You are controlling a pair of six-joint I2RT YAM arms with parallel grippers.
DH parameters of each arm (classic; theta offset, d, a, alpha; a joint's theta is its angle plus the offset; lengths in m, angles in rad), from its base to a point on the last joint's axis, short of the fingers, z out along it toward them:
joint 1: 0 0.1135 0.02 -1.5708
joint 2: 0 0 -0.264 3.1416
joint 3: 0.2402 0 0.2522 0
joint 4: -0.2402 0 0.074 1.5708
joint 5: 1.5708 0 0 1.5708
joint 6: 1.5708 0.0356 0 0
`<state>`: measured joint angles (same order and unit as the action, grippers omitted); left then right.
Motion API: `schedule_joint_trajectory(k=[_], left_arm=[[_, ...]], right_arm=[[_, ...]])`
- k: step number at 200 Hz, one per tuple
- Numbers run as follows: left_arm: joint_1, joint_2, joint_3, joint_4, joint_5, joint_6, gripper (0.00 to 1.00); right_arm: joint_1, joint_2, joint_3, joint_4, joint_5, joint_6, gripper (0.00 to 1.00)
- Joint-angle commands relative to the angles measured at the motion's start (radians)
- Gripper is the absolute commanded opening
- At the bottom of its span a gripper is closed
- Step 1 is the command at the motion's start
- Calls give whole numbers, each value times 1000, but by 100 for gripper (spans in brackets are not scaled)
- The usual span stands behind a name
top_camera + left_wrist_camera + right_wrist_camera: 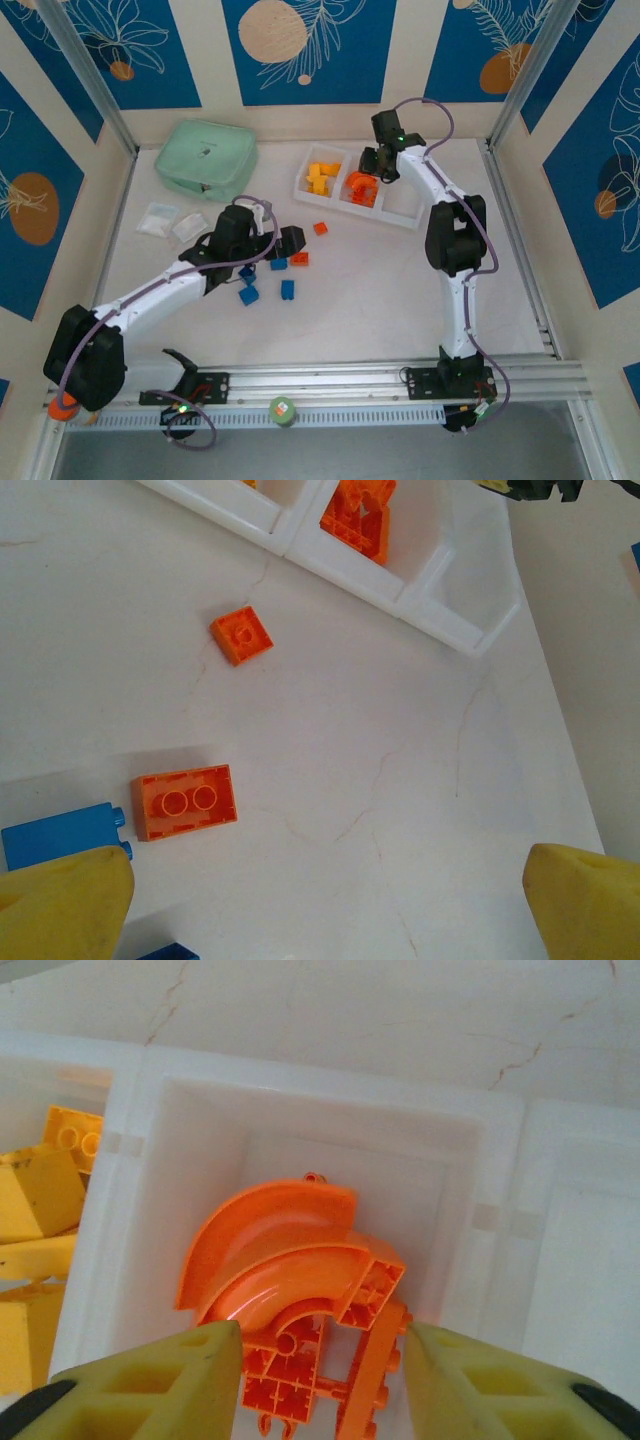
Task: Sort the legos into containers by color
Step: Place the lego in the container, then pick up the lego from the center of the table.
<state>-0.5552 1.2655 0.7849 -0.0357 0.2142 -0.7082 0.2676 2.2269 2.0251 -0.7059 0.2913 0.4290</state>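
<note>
Your right pincer (pixel 320 1360) hangs released over red-orange legos (pixel 280 1260) in the tray (pixel 490 1220), left pincer (pixel 328 905) gapes empty; 2 red-orange bricks (pixel 185 801) and several blue bricks (pixel 248 295) lie unsorted.

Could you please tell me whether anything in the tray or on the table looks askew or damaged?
No colours look mixed. The red-orange curved plastic bricks lie heaped and tilted in the middle compartment of the white plastic tray. Thin crack-like lines cross the white tabletop; I cannot tell damage from pattern.
</note>
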Motion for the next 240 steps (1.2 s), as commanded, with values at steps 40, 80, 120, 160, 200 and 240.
schedule_joint_trajectory(k=[40, 80, 120, 160, 200, 240], left_arm=[[18, -70, -15, 1, 16, 2, 99], [20, -172, -74, -45, -2, -4, 99], [21, -276, -114, -131, -49, 12, 99], [24, -366, -160, -192, -89, 9, 99], [26, -440, -198, -236, -120, -3, 99], [26, -508, -241, -264, -139, -27, 99]], right_arm=[[78, -268, -266, 56, -16, -3, 57], [163, -418, -477, 79, -16, 15, 62], [254, -483, -589, 68, -30, 39, 67], [349, -485, -640, 69, -19, 80, 70], [438, -432, -645, 97, -34, 131, 73], [500, -352, -626, 122, -47, 162, 77]])
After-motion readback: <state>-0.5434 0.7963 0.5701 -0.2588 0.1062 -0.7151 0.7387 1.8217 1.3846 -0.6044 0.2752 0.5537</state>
